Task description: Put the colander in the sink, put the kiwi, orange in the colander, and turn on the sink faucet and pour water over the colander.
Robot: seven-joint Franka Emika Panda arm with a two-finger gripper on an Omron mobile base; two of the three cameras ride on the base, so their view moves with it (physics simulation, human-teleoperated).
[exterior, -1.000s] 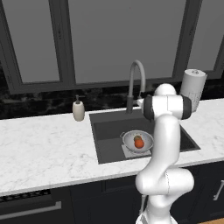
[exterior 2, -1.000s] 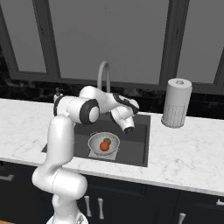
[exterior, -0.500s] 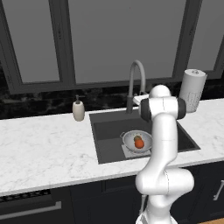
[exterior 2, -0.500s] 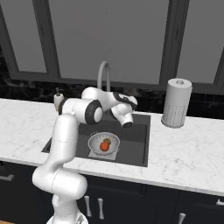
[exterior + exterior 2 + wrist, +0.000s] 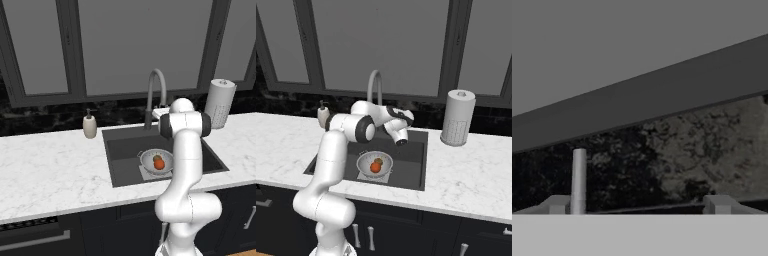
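Note:
The colander (image 5: 156,161) (image 5: 374,164) sits in the sink (image 5: 125,152) (image 5: 411,157) on the lighter floor plate. Inside it lies the orange (image 5: 159,164) (image 5: 376,167), with a small dark kiwi (image 5: 378,161) touching its far side. The sink faucet (image 5: 155,92) (image 5: 374,87) arches over the back of the basin, and no water runs from its spout. My hand (image 5: 398,131) hangs above the sink's back right part, to the right of the faucet, facing the back wall. In the hand view my gripper (image 5: 637,205) is open and empty, with the faucet's lever handle just inside its left finger.
A beige soap dispenser (image 5: 89,125) (image 5: 322,113) stands on the counter left of the sink. A paper towel roll (image 5: 220,102) (image 5: 457,117) stands to the right. Black backsplash and dark window frames (image 5: 637,105) close off the back. White marble counter (image 5: 50,170) runs both ways.
My hand has risen a little and drawn back toward the faucet, tilting to face the back wall. The jaws have stayed open. The colander and fruit have not moved.

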